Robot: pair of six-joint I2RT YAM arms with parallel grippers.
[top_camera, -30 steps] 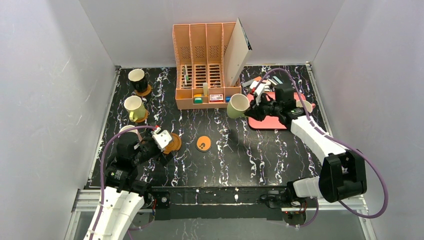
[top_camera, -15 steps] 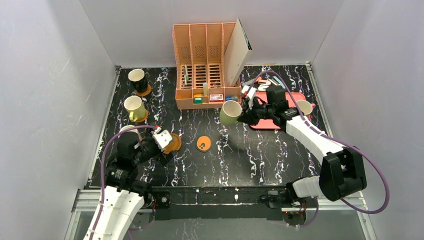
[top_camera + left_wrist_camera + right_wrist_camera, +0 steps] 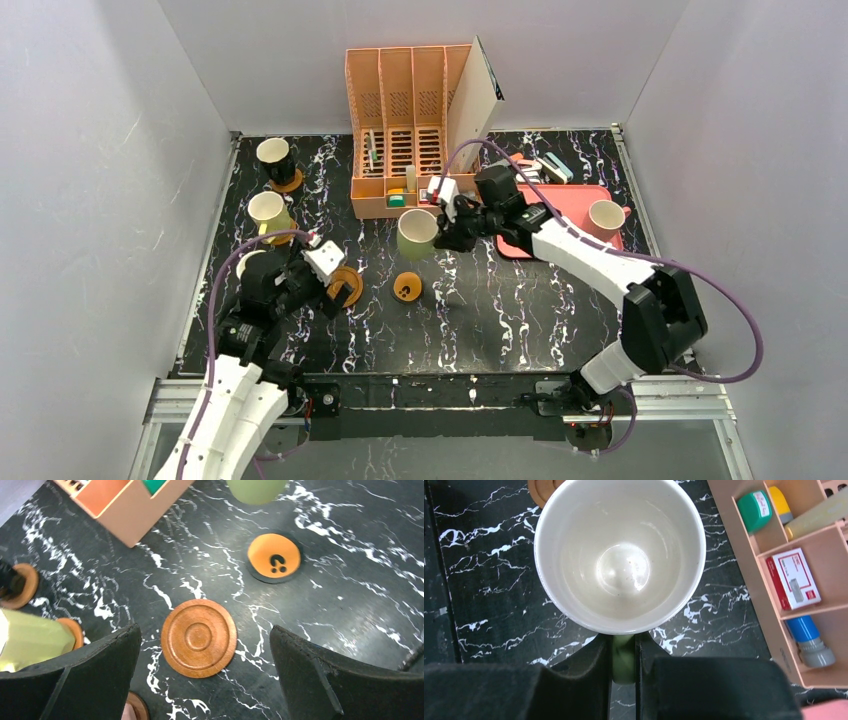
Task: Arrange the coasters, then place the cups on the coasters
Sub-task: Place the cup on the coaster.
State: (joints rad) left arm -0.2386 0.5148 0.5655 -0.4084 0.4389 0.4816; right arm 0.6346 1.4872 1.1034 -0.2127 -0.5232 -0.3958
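My right gripper [image 3: 444,231] [image 3: 624,652] is shut on the handle of the olive green cup [image 3: 417,234] [image 3: 619,555], holding it upright above the table, just beyond the orange coaster with dark marks [image 3: 406,287] [image 3: 274,558]. My left gripper [image 3: 335,290] [image 3: 202,632] hangs open over the ringed wooden coaster [image 3: 349,287] [image 3: 199,638], touching nothing. The black cup [image 3: 273,156] and the yellow cup [image 3: 267,212] [image 3: 27,640] stand on coasters at the left. Only a bit of a pink cup [image 3: 248,262] shows behind my left arm. Another pink cup [image 3: 604,217] stands on the pink tray [image 3: 560,243].
A peach desk organizer [image 3: 412,135] [image 3: 804,575] with small items stands at the back centre, close behind the green cup. Small objects lie behind the tray [image 3: 548,165]. White walls close in the table on three sides.
My right gripper has carried the green cup leftward from beside the tray to the middle of the table. My left arm has shifted slightly, gripper still open.
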